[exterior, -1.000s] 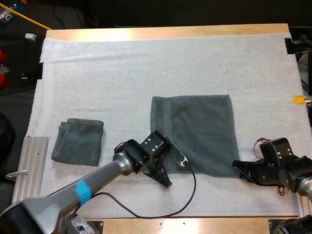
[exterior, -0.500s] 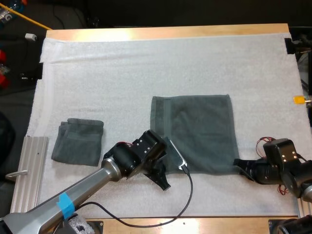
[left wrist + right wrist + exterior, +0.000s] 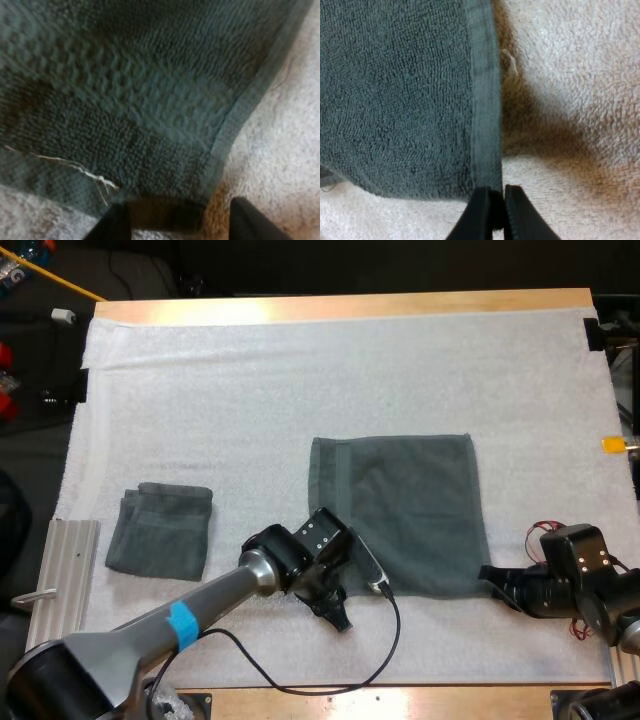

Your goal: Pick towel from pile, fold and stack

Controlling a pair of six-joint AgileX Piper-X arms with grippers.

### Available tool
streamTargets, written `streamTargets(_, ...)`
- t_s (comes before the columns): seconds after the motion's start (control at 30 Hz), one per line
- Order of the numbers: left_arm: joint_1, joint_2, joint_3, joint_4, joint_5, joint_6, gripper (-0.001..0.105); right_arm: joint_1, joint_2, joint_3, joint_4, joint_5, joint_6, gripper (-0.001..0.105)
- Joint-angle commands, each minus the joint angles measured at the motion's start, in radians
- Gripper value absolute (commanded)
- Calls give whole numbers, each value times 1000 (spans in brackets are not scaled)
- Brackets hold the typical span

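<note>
A dark grey-green towel (image 3: 405, 510) lies spread flat on the white mat, right of centre. My left gripper (image 3: 336, 606) is at its near left corner, open, and the corner (image 3: 170, 200) lies between the two black fingers (image 3: 110, 225). At the near right corner my right gripper (image 3: 492, 580) is shut, its fingers (image 3: 476, 215) pinching the towel's hemmed edge (image 3: 482, 125). A second towel, folded small (image 3: 160, 530), rests on the mat's left side, apart from both grippers.
A ribbed metal rail (image 3: 60, 580) lies along the mat's near left edge. The wooden table edge (image 3: 350, 308) runs along the far side. Bare white mat (image 3: 300, 380) stretches beyond both towels.
My left gripper came down a little and opened at the towel's near left corner. The right gripper shifted slightly right and has held still since.
</note>
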Motion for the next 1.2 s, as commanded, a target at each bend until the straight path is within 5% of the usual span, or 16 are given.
streamTargets(0.0,-6,10,-4,-23,1,7,43,2,-6,-1,1,1,-7,0)
streamTargets(0.27,-6,95,-4,-28,1,7,41,2,-6,-1,1,6,-7,0)
streamTargets(0.47,-6,97,-8,8,1,7,1,2,-6,-1,-4,6,-7,0)
streamTargets(0.73,-6,-37,-65,99,1,1,0,2,-23,-23,-17,-2,-7,0)
streamTargets(1.17,-6,-394,-222,338,-29,-4,0,2,-152,-377,142,-1,-7,0)
